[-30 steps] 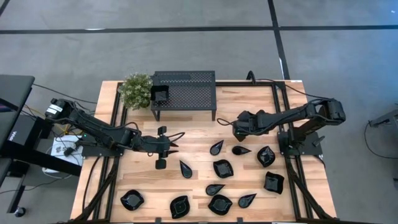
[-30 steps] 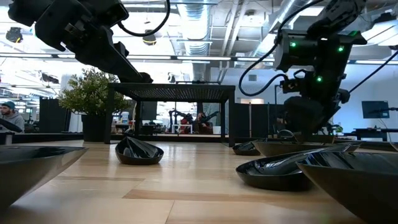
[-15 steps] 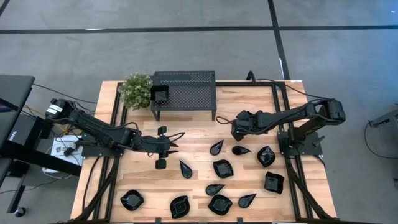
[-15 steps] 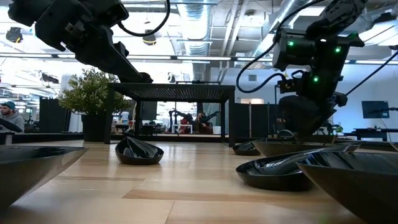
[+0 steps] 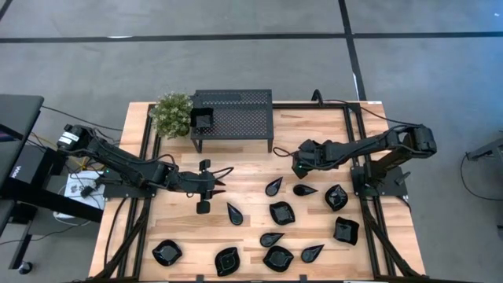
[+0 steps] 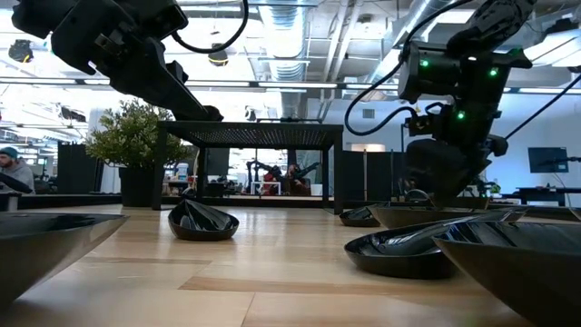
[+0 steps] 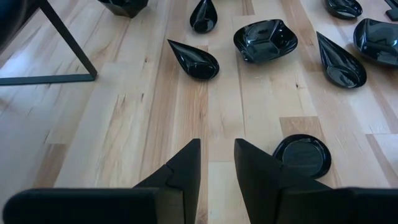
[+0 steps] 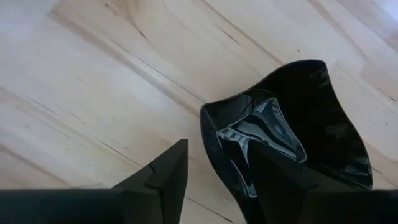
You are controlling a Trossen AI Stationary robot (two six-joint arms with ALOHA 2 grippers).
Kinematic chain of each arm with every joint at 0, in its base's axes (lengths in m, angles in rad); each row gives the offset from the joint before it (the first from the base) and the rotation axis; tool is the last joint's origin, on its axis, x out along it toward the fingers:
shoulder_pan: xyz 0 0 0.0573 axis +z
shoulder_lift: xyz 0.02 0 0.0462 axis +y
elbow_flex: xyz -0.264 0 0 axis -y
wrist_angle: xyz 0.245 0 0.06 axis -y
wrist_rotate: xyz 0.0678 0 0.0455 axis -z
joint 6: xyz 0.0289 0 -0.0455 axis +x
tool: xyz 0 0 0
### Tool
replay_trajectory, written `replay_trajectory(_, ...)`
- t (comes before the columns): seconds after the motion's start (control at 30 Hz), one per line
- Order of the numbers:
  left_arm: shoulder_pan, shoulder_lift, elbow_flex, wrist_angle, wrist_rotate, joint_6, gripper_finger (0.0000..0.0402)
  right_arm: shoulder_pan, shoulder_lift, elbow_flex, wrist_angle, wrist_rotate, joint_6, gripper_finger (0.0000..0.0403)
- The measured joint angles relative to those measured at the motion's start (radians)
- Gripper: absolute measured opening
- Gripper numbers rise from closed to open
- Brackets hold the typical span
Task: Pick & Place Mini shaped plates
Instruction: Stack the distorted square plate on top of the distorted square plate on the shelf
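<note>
Several glossy black mini shaped plates lie on the wooden table, most between its middle and near right, such as a teardrop [image 5: 273,186] and a scalloped one [image 5: 281,212]. A square one [image 5: 203,119] sits on the black perforated stand [image 5: 233,118]. My right gripper [image 5: 297,168] [image 8: 217,149] points steeply down, open, astride the rim of a black dish [image 8: 298,118]: one finger over its hollow, the other outside over bare wood. My left gripper [image 5: 222,179] [image 7: 217,146] hovers open at centre left, with a round plate [image 7: 303,155] beside it. My right gripper's one finger [image 8: 280,180] stands over the inside of the dish, near its rim [image 8: 208,143], coming from above. Whether it touches the dish I cannot tell. The other finger stands clear of the rim, with wood showing between.
A small potted plant [image 5: 173,114] stands left of the stand at the far edge. Black rails [image 5: 350,141] run along the table's left and right sides. Bare wood lies between the two grippers and in front of the stand.
</note>
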Motion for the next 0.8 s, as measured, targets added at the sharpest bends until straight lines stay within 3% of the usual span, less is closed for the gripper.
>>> replay_trajectory(0.47, 0.0, 0.0, 0.0, 0.0, 0.0, 0.0, 0.0099, 0.001, 0.0, 0.0, 0.0, 0.0, 0.008, 0.015)
replay_trajectory(0.8, -0.001, 0.0, 0.0, 0.0, 0.0, 0.0, 0.0099, -0.026, 0.151, 0.009, -0.013, 0.007, -0.022, 0.0157)
